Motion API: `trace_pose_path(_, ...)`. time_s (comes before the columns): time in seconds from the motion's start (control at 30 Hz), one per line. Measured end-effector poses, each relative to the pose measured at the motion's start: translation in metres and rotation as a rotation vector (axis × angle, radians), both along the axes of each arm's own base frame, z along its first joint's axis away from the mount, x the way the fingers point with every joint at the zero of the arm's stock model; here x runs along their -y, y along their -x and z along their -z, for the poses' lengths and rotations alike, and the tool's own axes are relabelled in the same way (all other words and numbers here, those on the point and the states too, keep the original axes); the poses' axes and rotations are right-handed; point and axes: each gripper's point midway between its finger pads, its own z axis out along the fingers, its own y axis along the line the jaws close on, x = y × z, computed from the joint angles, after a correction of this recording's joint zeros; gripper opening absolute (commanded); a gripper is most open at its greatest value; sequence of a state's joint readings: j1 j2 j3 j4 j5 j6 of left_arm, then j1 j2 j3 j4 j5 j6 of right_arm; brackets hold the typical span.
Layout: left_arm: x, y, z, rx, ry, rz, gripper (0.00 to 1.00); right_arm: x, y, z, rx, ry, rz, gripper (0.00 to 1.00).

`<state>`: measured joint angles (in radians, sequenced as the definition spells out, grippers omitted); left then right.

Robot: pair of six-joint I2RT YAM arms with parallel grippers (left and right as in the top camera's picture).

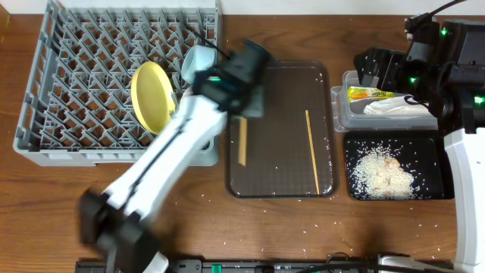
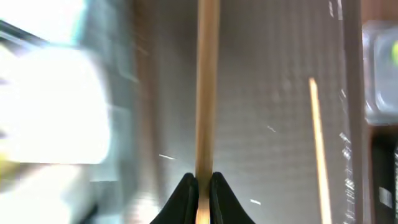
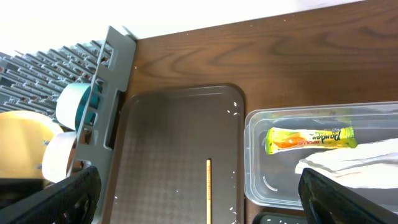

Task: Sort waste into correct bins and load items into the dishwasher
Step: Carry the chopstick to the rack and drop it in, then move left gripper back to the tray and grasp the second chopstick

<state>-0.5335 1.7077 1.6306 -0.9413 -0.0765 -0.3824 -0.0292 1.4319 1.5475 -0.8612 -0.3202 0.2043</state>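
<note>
- The left gripper (image 2: 200, 186) clenches one chopstick (image 2: 207, 93) at the tray's (image 1: 280, 163) left edge.
- The right gripper (image 3: 202, 196) hangs released near the clear bin (image 3: 255, 162).
- Next, likely: carry the chopstick to the rack (image 1: 45, 114).

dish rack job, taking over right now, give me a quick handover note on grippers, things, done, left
Left gripper: shut on the end of a chopstick, over the tray.
Right gripper: open, empty, by the clear tub.
Done: sachet and napkin in the clear tub; rice in the black tub; yellow plate, blue bowl and a white dish in the rack.
Left: the held chopstick, the other chopstick lying on the tray, stray grains on tray and table. Second white dish not in view.
</note>
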Motion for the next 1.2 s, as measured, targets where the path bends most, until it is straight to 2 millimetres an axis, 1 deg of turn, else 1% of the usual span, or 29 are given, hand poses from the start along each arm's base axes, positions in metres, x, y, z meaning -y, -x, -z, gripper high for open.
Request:
trace_pose_path(0.03,-0.013,-0.003,-0.014,0.043,-0.022,-0.004,0.08,0.000,0.000,0.000,0.000,0.000,0.000,0.99)
trace_pose_path(0.1,-0.037,-0.010,-0.032,0.109,-0.079,-0.009,0.08,0.000,0.000,0.000,0.000,0.001,0.000,0.99)
trace_pose_path(0.17,-0.059,-0.016,-0.039,0.142,-0.151,-0.011,0.08,0.000,0.000,0.000,0.000,0.000,0.000,0.99)
trace_pose_path(0.2,-0.066,-0.019,-0.040,0.149,-0.180,-0.013,0.08,0.000,0.000,0.000,0.000,0.000,0.000,0.99)
trace_pose_path(0.33,-0.101,-0.045,-0.036,0.187,-0.307,-0.047,0.08,0.000,0.000,0.000,0.000,0.000,0.000,0.99)
trace_pose_path(0.47,-0.132,-0.072,-0.019,0.186,-0.374,-0.102,0.08,0.000,0.000,0.000,0.000,0.000,0.000,0.99)
trace_pose_path(0.57,-0.152,-0.088,-0.004,0.179,-0.403,-0.138,0.08,0.000,0.000,0.000,0.000,0.000,0.000,0.99)
trace_pose_path(0.63,-0.161,-0.097,0.002,0.183,-0.413,-0.156,0.08,0.000,0.000,0.000,0.000,0.000,0.000,0.99)
trace_pose_path(0.67,-0.165,-0.102,0.004,0.189,-0.418,-0.158,0.13,0.000,0.000,0.000,0.000,0.000,0.000,0.99)
trace_pose_path(0.73,-0.170,-0.109,0.007,0.197,-0.426,-0.158,0.49,0.000,0.000,0.000,0.000,0.000,0.000,0.99)
trace_pose_path(0.77,-0.172,-0.112,0.008,0.201,-0.430,-0.159,0.59,0.000,0.000,0.000,0.000,0.000,0.000,0.99)
trace_pose_path(0.8,-0.173,-0.113,0.009,0.204,-0.431,-0.160,0.66,0.000,0.000,0.000,0.000,0.000,0.000,0.99)
trace_pose_path(0.87,-0.173,-0.116,0.010,0.208,-0.434,-0.157,0.72,0.000,0.000,0.000,0.000,0.000,0.000,0.99)
trace_pose_path(0.93,-0.171,-0.117,0.010,0.214,-0.434,-0.153,0.75,0.000,0.000,0.000,0.000,0.000,0.000,0.99)
trace_pose_path(1.03,-0.165,-0.117,0.009,0.219,-0.428,-0.146,0.75,0.000,0.000,0.000,0.000,0.000,0.000,0.99)
trace_pose_path(1.1,-0.155,-0.115,0.009,0.221,-0.413,-0.131,0.75,0.000,0.000,0.000,0.000,0.000,0.000,0.99)
trace_pose_path(1.2,-0.129,-0.107,0.004,0.223,-0.339,-0.094,0.75,0.000,0.000,0.000,0.000,0.000,0.000,0.99)
